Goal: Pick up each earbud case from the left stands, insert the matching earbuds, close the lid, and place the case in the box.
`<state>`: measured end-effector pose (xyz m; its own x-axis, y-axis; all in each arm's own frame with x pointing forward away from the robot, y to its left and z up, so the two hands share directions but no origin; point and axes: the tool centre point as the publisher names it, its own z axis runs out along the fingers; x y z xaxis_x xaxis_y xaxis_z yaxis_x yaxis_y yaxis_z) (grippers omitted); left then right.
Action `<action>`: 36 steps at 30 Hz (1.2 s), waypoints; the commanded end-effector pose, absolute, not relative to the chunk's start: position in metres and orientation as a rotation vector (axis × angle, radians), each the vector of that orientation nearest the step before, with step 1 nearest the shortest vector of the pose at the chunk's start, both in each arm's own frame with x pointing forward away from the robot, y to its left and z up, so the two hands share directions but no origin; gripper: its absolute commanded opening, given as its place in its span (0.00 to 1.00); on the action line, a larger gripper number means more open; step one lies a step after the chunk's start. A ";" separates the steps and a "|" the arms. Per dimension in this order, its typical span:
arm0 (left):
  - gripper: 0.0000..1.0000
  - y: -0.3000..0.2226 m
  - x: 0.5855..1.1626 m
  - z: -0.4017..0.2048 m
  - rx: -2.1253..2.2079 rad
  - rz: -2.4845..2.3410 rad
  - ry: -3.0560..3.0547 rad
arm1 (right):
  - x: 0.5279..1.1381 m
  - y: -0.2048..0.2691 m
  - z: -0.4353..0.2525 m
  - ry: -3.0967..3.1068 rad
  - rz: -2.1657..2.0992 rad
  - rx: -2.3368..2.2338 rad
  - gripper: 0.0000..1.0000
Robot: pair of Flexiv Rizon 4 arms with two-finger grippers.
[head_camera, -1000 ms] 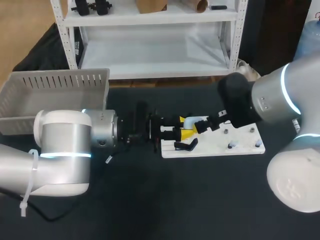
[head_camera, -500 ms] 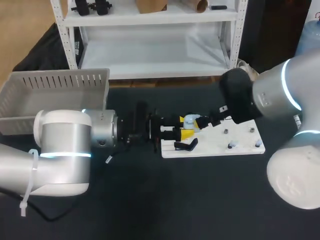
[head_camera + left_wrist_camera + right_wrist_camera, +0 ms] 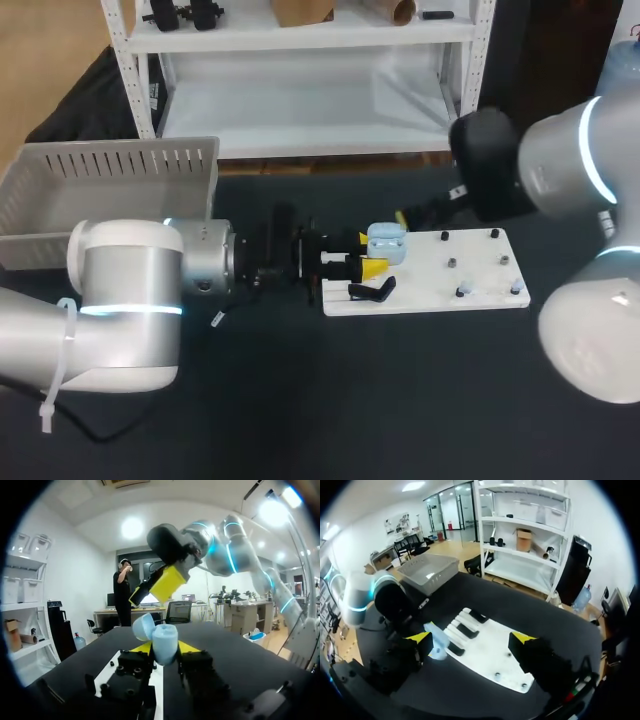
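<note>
A light blue earbud case point(image 3: 386, 241) with its lid open is held at the left end of the white board point(image 3: 470, 270). My left gripper point(image 3: 371, 255) is shut on it. In the left wrist view the case point(image 3: 161, 639) stands upright between that gripper's point(image 3: 165, 650) yellow tips, and my right gripper point(image 3: 165, 582) hovers above and beyond it. The right gripper point(image 3: 412, 215) is open and empty, behind and to the right of the case. In the right wrist view its wide-open fingers point(image 3: 470, 639) frame the board point(image 3: 492, 652), and the case point(image 3: 436, 641) lies close to one fingertip.
A black stand point(image 3: 372, 291) lies on the board's left end under the case. Small pegs and earbuds point(image 3: 461, 292) dot the board's right half. The grey slatted box point(image 3: 100, 190) sits at the table's back left. Black stands point(image 3: 470, 622) line the board's left end.
My right gripper has drawn back up and to the right, away from the case. The left arm and the case have stayed where they were.
</note>
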<state>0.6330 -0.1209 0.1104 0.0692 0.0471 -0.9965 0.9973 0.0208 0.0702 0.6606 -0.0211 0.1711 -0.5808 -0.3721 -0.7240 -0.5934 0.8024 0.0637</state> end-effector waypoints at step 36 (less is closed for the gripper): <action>0.00 -0.122 0.632 0.115 1.316 -1.083 1.117 | 0.641 -0.157 0.074 2.630 -0.260 -0.668 0.51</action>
